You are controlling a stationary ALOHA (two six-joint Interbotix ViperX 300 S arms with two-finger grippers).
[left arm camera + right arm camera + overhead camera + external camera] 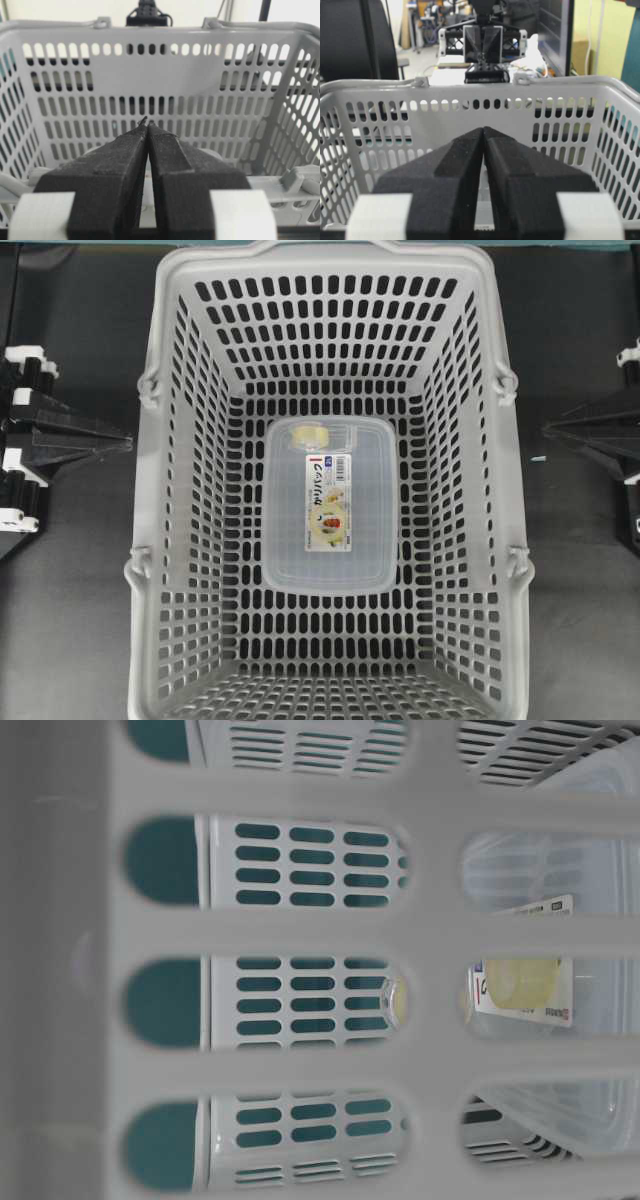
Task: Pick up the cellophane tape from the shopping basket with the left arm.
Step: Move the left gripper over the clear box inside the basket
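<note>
Inside the shopping basket (pixel 170 540), the cellophane tape (pixel 309 433) sits on the clear box (pixel 370 540), far from the left gripper (pixel 125 444), which is closed and empty outside the wall.

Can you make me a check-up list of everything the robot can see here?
Surface: dark table, bare around the basket.
Job's things: cellophane tape lies at the far end of the clear box, inside the shopping basket.
Clutter: only the clear box with its white label.
Grippers: left gripper shut, outside the basket; right gripper shut, also outside.
Cables: a few in the background, beyond the basket.
Surroundings: a monitor beyond the basket.
</note>
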